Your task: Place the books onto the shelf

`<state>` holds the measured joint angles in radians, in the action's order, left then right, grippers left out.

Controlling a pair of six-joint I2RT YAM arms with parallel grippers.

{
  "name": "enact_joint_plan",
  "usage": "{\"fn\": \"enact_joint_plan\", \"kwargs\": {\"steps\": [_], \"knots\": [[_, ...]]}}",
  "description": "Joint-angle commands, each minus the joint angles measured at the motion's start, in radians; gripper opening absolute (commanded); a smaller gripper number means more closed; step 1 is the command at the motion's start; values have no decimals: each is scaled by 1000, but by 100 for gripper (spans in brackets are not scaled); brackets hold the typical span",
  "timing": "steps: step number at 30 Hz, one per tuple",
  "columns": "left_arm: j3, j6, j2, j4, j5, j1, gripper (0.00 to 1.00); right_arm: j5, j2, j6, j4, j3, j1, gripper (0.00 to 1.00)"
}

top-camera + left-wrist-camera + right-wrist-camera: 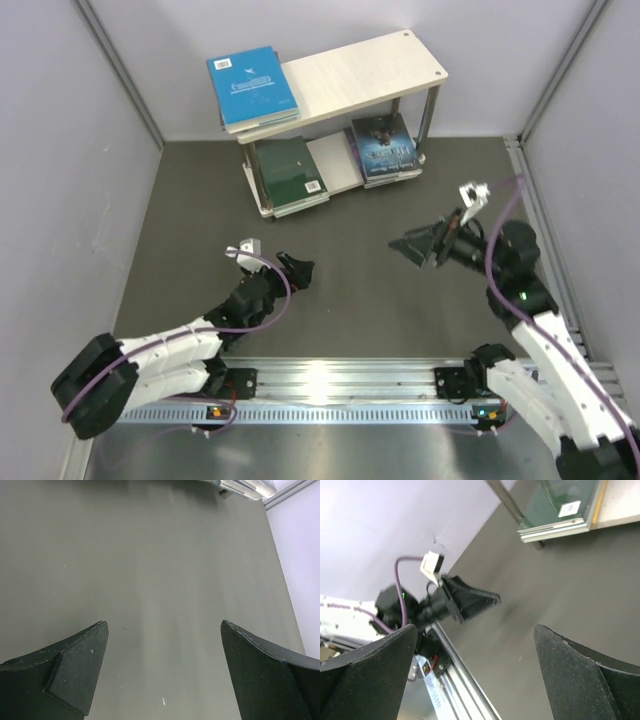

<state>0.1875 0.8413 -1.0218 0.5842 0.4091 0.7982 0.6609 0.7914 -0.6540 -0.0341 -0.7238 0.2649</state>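
Far side of surface (190, 210): shelf (360, 70). Blue books (252, 85) sat stacked on shelf's top board, left end, overhanging. Green books (290, 170) and starry books (383, 145) lay on lower board, partly under top board. Lower covers in each stack were hidden, count unclear. Left pincer (297, 270) and right pincer (412, 245) were both spread and empty, in front of shelf, well apart from it. Wrist cams cut shelf off at frame edge.
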Motion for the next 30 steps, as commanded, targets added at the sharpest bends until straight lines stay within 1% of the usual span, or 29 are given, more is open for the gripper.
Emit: {"fn": "enact_joint_plan", "kwargs": {"steps": [1,2,3,4,5,6,7,8,9,10,11,12,13,15,16,17,18,19,20,21,23,24,25,26,28,29,30], "knots": [[93,-56,119,-162,37,-4,99,-112,-196,37,53,139,49,100],[122,-86,143,-337,100,-4,99,-128,-233,39,53,167,46,100],[183,-106,163,-419,162,-4,99,-133,-291,42,57,191,48,100],[213,-137,196,-494,230,-4,99,-135,-314,50,60,226,48,100],[257,-160,210,-621,379,-5,99,-132,-348,54,62,241,48,100],[270,-194,219,-647,455,-5,99,-130,-362,53,65,254,48,100],[276,-302,224,-655,520,-7,99,-130,-371,50,69,274,48,100],[268,-383,221,-608,624,-7,99,-135,-382,53,71,282,48,100],[253,-471,216,-540,654,-7,99,-138,-385,51,71,288,48,100],[228,-598,200,-488,704,-8,99,-136,-386,50,77,300,48,100],[157,-625,187,-340,787,-7,99,-133,-386,41,92,305,48,100],[121,-648,178,-278,768,-10,99,-132,-386,36,95,307,48,100],[83,-756,158,-197,746,-17,98,-133,-385,31,97,311,48,100],[21,-743,147,-56,818,-37,98,-126,-386,14,103,314,50,100],[-5,-787,123,24,812,-56,97,-116,-386,11,106,317,48,100],[-60,-794,109,90,792,-106,97,-95,-392,2,112,320,50,100],[-81,-794,92,150,759,-135,97,-87,-396,-5,134,326,50,99],[-98,-766,56,220,664,-196,97,-81,-399,-12,140,340,48,100],[-123,-745,31,248,630,-227,97,-80,-403,-18,143,345,50,100],[-122,-757,7,308,622,-259,97,-81,-408,-19,149,353,50,100],[-105,-780,-41,339,594,-293,97,-90,-399,-3,139,357,48,100],[-105,-789,-59,370,565,-316,98,-93,-393,8,125,356,50,100],[-102,-776,-102,397,535,-382,99,-98,-385,16,112,350,48,100],[-88,-760,-124,434,454,-416,99,-119,-367,34,99,347,50,100],[-69,-746,-206,476,369,-508,98,-145,-341,57,50,330,50,100],[-44,-752,-239,518,340,-525,98,-167,-310,95,37,319,50,100],[-31,-760,-273,548,339,-537,99,-175,-295,109,-13,305,50,100]]}}
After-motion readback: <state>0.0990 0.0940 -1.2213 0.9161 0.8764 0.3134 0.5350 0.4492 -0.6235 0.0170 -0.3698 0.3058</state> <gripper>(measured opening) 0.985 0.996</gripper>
